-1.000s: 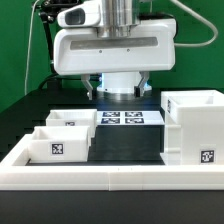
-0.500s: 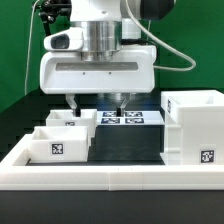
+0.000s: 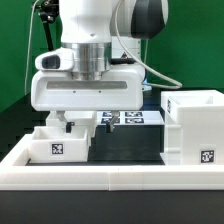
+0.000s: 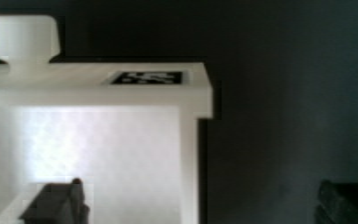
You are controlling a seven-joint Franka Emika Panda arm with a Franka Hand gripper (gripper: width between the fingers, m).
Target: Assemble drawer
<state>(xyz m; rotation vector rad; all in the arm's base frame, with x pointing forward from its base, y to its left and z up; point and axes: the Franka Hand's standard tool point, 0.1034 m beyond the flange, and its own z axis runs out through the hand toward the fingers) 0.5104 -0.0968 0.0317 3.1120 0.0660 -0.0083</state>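
Note:
The drawer's tall white shell (image 3: 195,125) stands at the exterior view's right, with a tag low on its front. Two small open-top trays sit at the left: the front tray (image 3: 60,147) shows a tag, and the rear tray (image 3: 52,126) is partly hidden by my hand. My gripper (image 3: 89,122) is open and empty, low over the front tray. In the wrist view a white tray (image 4: 87,130) with a tag and a white stub at its end lies below. My gripper (image 4: 199,205) straddles its side wall, one finger (image 4: 55,203) over the tray and the other over black table.
The marker board (image 3: 138,117) lies flat behind the trays, between them and the shell. A low white rim (image 3: 110,178) borders the black table at the front. A bare black strip (image 3: 125,145) separates the trays from the shell.
My gripper has moved down and toward the exterior view's left, from above the marker board to low over the front tray. The parts have not moved.

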